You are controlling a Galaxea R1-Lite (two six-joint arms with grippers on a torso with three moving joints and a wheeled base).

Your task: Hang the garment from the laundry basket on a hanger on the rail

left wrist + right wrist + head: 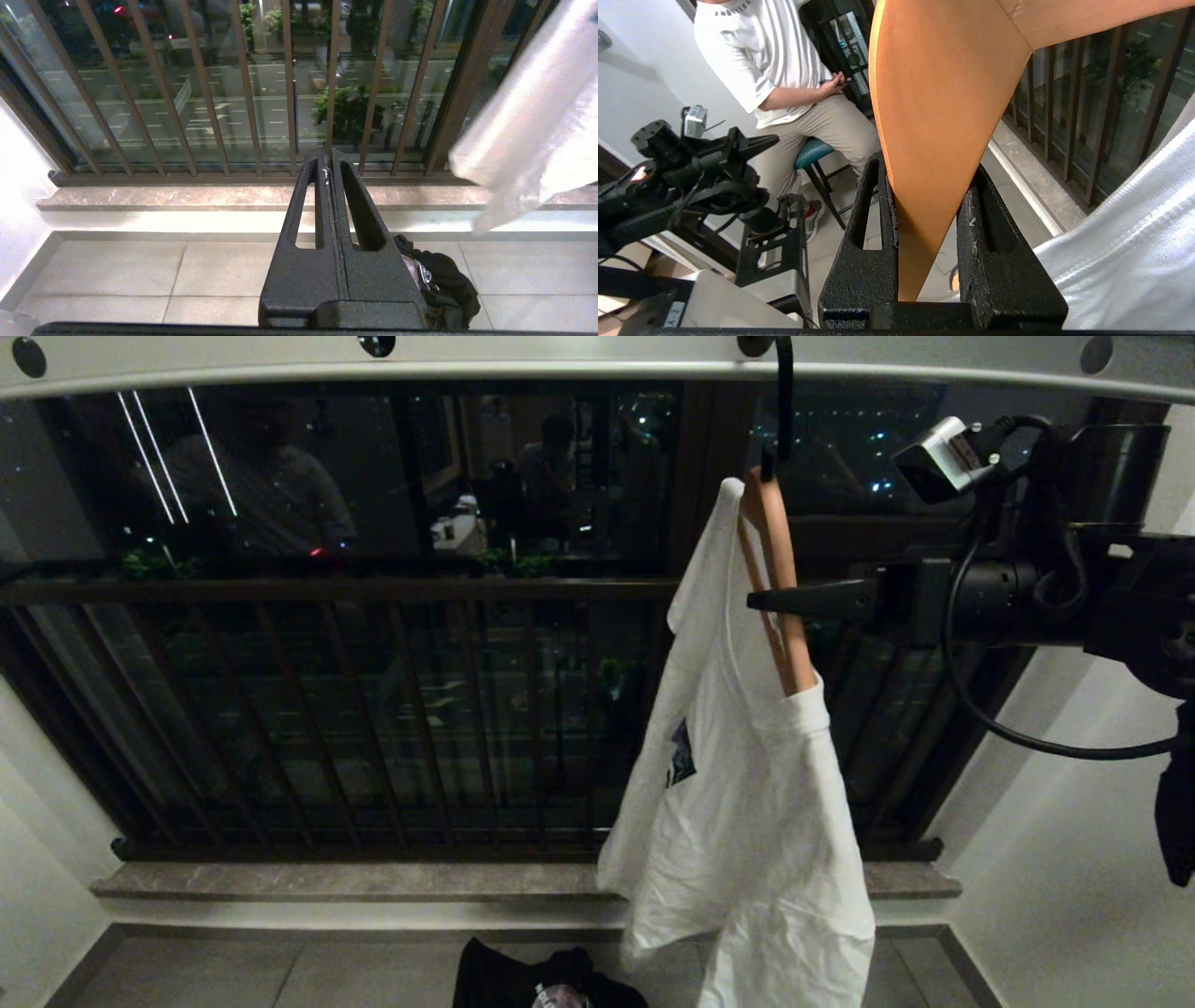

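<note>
Slippage is the risk: right gripper (pixel 761 602), fingers clamped on the wooden hanger (pixel 775 588) carrying the white garment (pixel 747 821), has its hook at the rail (pixel 597 369); releasing early could drop both; left gripper (pixel 329 161) closed, empty.

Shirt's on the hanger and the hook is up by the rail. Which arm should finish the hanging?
Right. The right gripper is already shut on the hanger, whose hook reaches up to the rail. The left gripper is shut, empty and low, facing the floor and balustrade.
</note>
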